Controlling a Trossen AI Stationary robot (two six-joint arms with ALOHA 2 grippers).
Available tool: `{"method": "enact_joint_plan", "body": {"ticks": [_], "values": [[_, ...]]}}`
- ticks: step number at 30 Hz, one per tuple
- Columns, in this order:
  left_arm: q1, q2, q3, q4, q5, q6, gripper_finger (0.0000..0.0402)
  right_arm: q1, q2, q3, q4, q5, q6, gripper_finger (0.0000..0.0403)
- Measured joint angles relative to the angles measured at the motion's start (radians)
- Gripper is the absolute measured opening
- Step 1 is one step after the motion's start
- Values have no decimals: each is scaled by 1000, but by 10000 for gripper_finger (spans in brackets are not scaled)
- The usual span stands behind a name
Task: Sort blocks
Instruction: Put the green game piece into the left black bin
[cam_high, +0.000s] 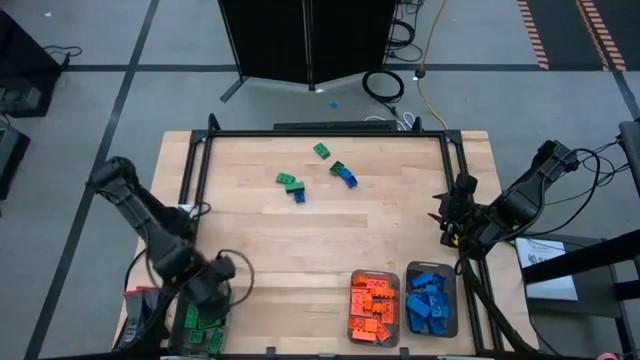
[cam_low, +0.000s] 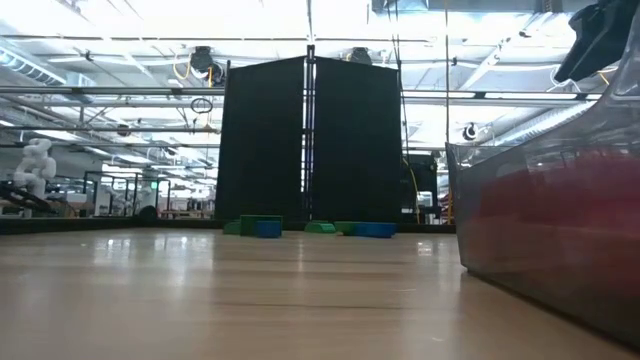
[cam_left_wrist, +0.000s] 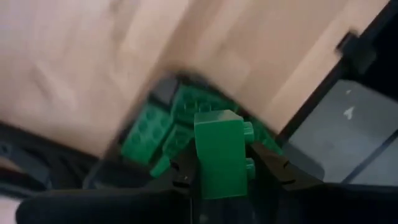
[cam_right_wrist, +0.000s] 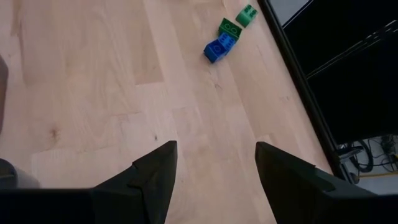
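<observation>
The left claw (cam_left_wrist: 224, 171) is clamped on a green block (cam_left_wrist: 221, 149) and hangs over the tray of green blocks (cam_high: 205, 325) at the counter's (cam_high: 320, 240) near left corner. The right claw (cam_right_wrist: 214, 171), fingers apart and empty, waits at the counter's right edge. A few loose green and blue blocks (cam_high: 320, 172) lie toward the far side, while the orange tray (cam_high: 374, 308) and blue tray (cam_high: 431, 298) sit side by side near the front right.

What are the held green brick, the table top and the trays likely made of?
Green brick in the left gripper: glossy moulded plastic, judging by its studs and sheen. Table top: pale wood with visible grain, matte. Orange-block tray: clear plastic, probably; contents show through its wall.
</observation>
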Motion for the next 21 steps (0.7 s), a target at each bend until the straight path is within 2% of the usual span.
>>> {"method": "enact_joint_plan", "body": {"ticks": [5,10,21], "values": [[-118,0,0,3,4,-88,82,0,0,0,0,-8,3,212],[-183,0,-1,22,0,-91,85,0,0,0,0,-8,-2,212],[-214,0,-11,28,-13,-89,205,0,0,0,4,-10,3,212]]}}
